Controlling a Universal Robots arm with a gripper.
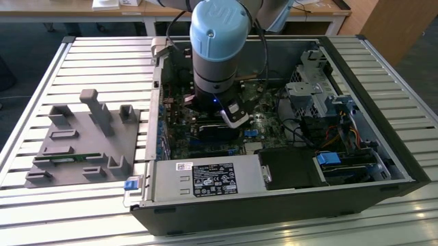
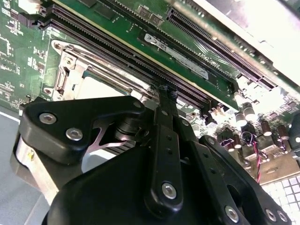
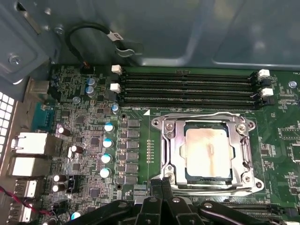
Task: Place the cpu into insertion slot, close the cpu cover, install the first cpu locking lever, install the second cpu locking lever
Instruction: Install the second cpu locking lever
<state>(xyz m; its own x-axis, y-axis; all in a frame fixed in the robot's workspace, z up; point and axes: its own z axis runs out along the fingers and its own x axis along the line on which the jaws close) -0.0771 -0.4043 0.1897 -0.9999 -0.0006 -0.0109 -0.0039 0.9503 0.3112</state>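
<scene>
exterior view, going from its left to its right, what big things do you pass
grey fixture block on the slatted table → blue-capped robot arm reaching down over the motherboard → drive cage at the open computer case's far side

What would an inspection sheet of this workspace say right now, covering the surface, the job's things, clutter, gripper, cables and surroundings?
Surface: slatted metal table carrying an open computer case.
Job's things: cpu lies in the insertion slot; cpu cover is down around it.
Clutter: grey fixture block on the table, at the exterior view's left of the case.
Gripper: gripper sits low at the socket's edge, fingers together.
Cables: black cable looped on the case wall; cable bundle inside the case.
Surroundings: desks behind the table.
</scene>
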